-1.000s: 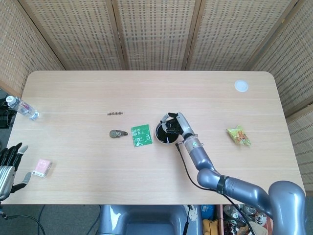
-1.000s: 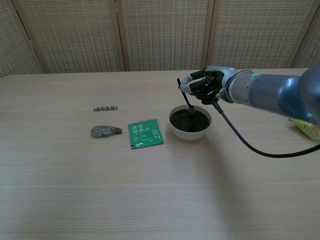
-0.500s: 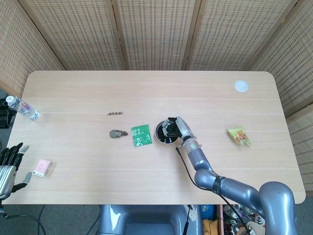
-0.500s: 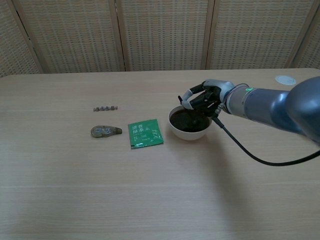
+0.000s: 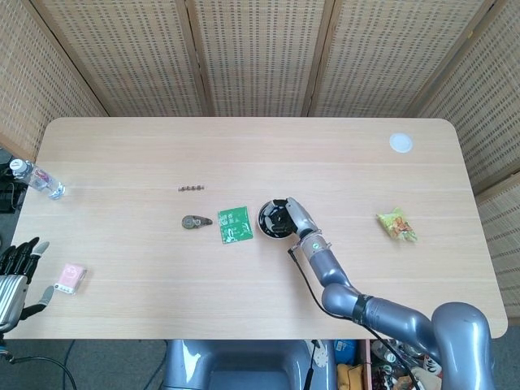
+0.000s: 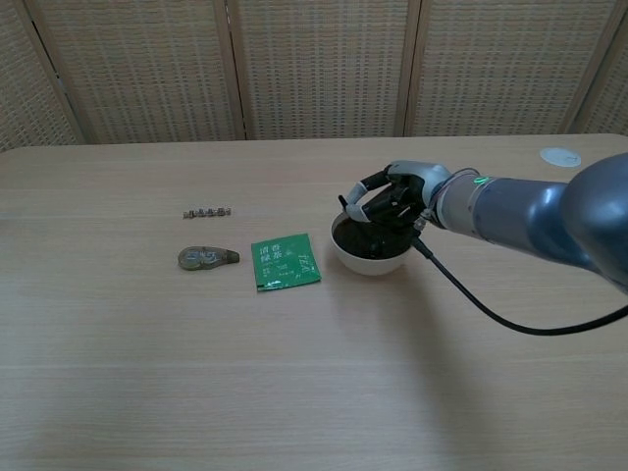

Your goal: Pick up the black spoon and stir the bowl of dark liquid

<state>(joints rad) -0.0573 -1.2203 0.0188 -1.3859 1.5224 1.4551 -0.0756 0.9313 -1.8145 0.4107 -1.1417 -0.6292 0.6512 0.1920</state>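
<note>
The white bowl (image 6: 368, 263) of dark liquid stands mid-table, right of a green packet. My right hand (image 6: 394, 199) hangs low over the bowl's far rim and grips the black spoon (image 6: 343, 200). Only a short dark piece of the handle sticks out on the hand's left side; the spoon's lower end dips into the liquid and is hidden by the fingers. From the head view the same hand (image 5: 291, 216) covers the right half of the bowl (image 5: 263, 218). My left hand (image 5: 16, 266) rests off the table's near left corner, fingers apart and holding nothing.
A green packet (image 5: 234, 225) lies just left of the bowl, then a small brown tape dispenser (image 5: 192, 221) and a short bead string (image 5: 192, 188). A water bottle (image 5: 36, 180) and pink box (image 5: 71, 277) sit far left. A snack bag (image 5: 396, 225) and white lid (image 5: 400, 143) are on the right.
My right hand has sunk lower and shifted left over the bowl, tilting the spoon so that less of its handle shows. The left hand has stayed put.
</note>
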